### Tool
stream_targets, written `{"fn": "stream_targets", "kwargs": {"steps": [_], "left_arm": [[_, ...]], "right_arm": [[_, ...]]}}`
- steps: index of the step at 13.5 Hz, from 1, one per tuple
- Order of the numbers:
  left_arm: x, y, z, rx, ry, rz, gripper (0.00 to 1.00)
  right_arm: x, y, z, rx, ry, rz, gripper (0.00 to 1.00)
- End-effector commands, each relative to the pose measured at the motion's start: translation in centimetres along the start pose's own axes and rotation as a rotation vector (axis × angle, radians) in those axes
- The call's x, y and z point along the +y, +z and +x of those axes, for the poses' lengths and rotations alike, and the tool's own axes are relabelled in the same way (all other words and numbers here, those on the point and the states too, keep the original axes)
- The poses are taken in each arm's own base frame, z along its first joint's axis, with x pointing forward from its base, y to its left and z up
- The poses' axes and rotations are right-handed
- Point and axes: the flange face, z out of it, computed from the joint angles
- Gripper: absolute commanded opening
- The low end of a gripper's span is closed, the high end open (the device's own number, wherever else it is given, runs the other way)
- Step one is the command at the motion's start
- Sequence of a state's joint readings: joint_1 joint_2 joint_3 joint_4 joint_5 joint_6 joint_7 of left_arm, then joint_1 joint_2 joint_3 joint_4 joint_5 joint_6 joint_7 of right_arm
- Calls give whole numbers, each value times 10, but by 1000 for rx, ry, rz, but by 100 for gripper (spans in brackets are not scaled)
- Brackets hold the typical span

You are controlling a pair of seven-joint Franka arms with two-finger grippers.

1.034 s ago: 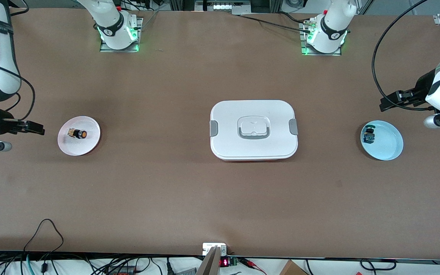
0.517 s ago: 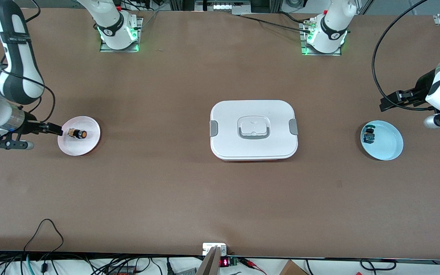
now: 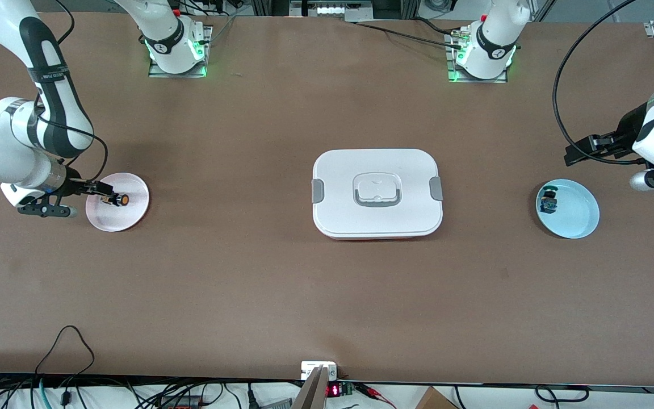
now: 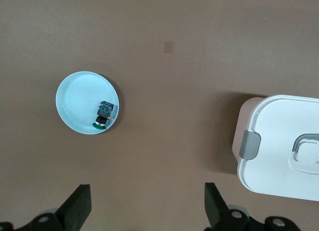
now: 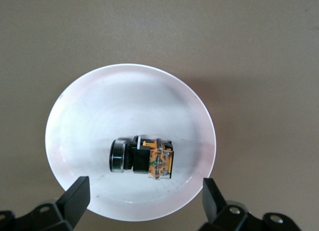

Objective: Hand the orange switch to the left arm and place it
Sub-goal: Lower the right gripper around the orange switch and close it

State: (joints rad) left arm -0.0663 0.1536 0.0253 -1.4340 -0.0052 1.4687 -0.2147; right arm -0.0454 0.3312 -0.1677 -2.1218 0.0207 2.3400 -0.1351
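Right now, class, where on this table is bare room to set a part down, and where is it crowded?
Bare table runs between the box and the front camera, and between the box and each plate. Crowded: the pink plate, with the orange switch and right gripper over it; the blue plate holds another switch.

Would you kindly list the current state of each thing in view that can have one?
White lidded plastic box: shut, grey latches down.
Small black orange-capped switch: lying on its side in the pink round plate, ungripped.
Right claw: open, over that plate.
Left claw: open, waiting near the light-blue round plate.
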Motion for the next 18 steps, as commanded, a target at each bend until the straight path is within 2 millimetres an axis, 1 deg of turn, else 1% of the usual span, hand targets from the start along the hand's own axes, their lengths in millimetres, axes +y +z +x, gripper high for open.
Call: {"fn": "stream_targets", "kwargs": {"steps": [1,4,6,10,12,16,18], "left_arm": [[-1,-5,3,5,1,-10,100],[-1,-5,3,5,1,-10,100],[-1,-5,3,5,1,-10,100],[-1,-5,3,5,1,-10,100],[-1,-5,3,3,1,-10,100],[-1,-5,3,5,1,-8,100],[-1,-5,3,5,1,-8,100]], "right_arm": [[1,12,-1,2,33,7,100],[2,27,-1,-15,38,5,100],[2,33,0,-14,41,4,100],[1,39,1,-9,39,1,100],[-3,44,3,-6,56,-2,100],[-4,46,3,-3,62,-2,100],[-5,50,3,-4,64,0,100]]}}
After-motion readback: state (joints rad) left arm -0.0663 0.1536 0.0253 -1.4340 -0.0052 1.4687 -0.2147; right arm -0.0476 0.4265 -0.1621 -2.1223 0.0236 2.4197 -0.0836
